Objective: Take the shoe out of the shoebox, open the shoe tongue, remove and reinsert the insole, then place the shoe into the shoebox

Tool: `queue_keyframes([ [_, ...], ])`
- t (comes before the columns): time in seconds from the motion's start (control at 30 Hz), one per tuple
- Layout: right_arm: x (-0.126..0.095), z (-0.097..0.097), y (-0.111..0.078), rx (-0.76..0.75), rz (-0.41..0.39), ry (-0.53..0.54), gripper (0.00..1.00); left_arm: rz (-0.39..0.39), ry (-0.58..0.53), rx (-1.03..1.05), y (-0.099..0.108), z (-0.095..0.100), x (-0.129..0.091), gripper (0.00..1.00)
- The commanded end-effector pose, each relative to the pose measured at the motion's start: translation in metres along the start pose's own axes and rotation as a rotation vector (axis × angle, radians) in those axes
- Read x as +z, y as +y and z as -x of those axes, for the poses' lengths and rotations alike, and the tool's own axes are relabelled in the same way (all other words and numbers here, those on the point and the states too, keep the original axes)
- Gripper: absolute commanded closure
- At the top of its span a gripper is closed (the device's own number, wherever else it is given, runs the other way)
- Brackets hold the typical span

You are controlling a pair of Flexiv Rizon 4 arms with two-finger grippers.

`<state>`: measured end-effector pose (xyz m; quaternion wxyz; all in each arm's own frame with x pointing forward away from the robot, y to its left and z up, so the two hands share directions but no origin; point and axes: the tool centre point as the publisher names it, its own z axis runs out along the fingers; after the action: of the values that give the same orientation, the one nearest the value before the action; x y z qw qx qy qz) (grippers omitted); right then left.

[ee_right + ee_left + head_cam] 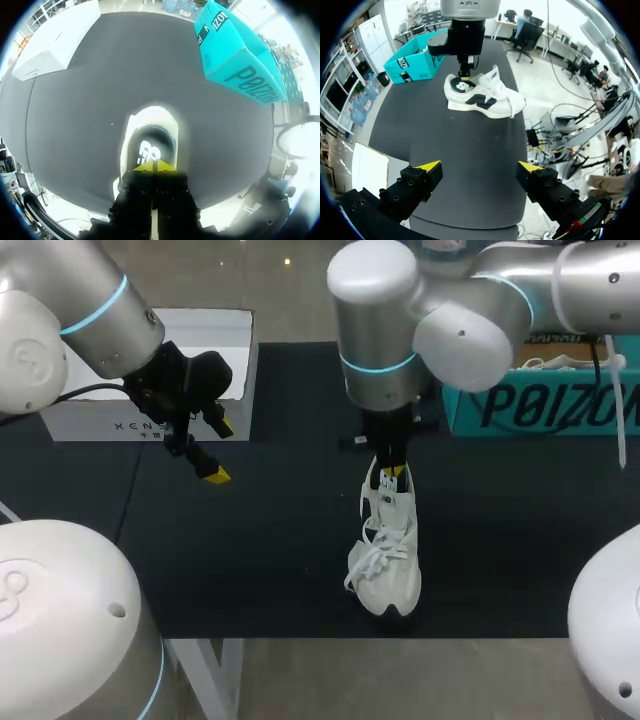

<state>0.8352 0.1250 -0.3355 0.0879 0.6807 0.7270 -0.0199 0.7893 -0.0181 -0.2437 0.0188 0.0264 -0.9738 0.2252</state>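
Centrally placed: white shoe (388, 550) on the black mat (270, 540), right gripper (393, 476) at its heel.
Upright on its sole, the shoe points its toe toward the mat's near edge, with laces along its top and a dark insole showing in the opening. The right gripper comes straight down onto the heel rim, its yellow tips pressed together; whether any of the rim is caught between them cannot be told. Well apart to the left, the left gripper (220, 450) hangs above bare mat, fingers spread wide. The teal shoebox (540, 405) stands at the back right and a white box (100, 415) at the back left.
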Motion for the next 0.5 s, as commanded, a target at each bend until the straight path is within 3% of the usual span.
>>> queue_keyframes([
  [0.03, 0.011, 0.0, -0.005, 0.007, 0.012, 0.024, 1.0, 0.004, 0.0, 0.0, 0.0, 0.0, 0.0, 0.0],
  [0.5, 0.056, -0.014, -0.016, 0.011, -0.027, 0.073, 1.0, 0.004, 0.0, 0.0, 0.0, 0.0, 0.0, 0.0],
])
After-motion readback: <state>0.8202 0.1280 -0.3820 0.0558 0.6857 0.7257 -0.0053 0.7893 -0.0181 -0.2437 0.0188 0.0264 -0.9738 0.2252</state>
